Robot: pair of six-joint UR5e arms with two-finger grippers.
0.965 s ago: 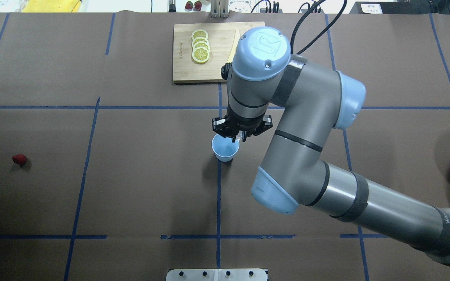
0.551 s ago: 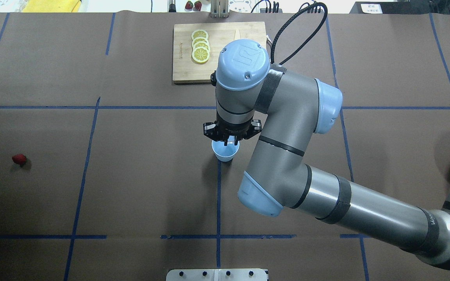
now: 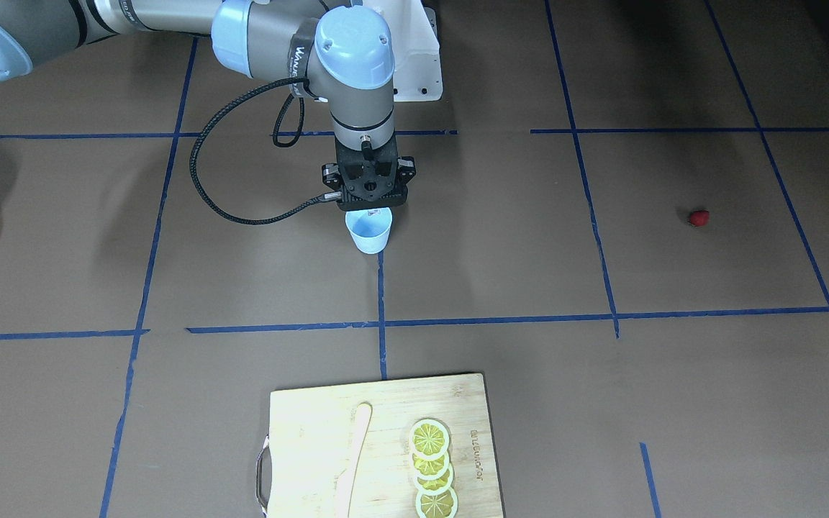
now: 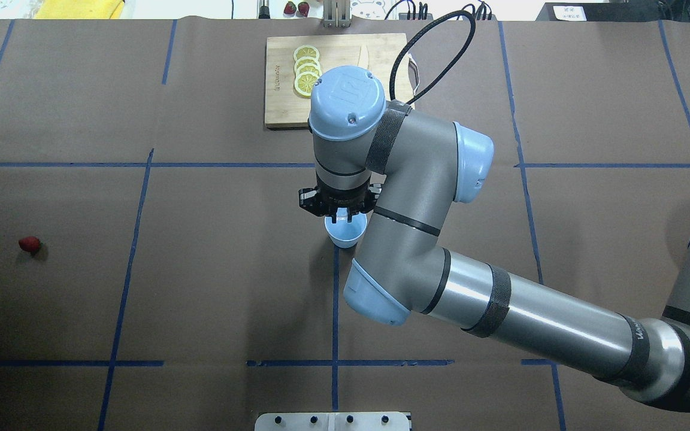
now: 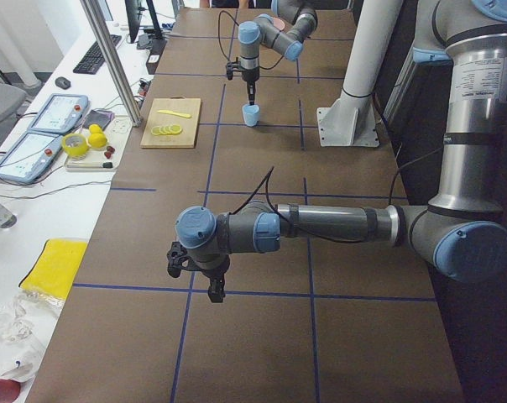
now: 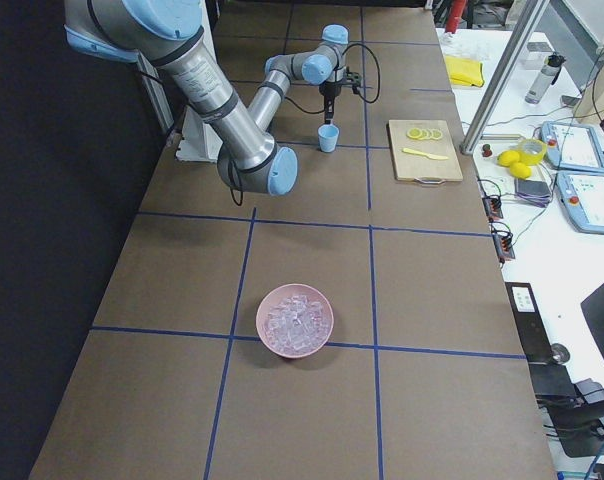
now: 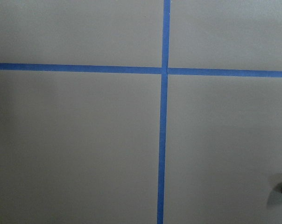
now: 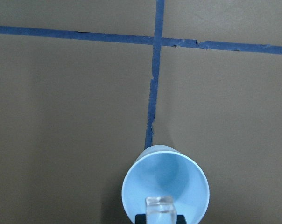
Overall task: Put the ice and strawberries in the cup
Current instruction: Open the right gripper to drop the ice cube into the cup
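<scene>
Clear ice sits pinched in the right end effector directly above the cup, so releasing should drop it inside; the strawberry lies well apart.

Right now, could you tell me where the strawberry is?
In the overhead view, the strawberry lies alone at the far left, well apart from the cup at centre.

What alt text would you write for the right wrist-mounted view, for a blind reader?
A clear ice cube hangs over the mouth of a pale-blue cup at the bottom edge, seen from above. Blue tape lines cross on the brown table beyond.
</scene>
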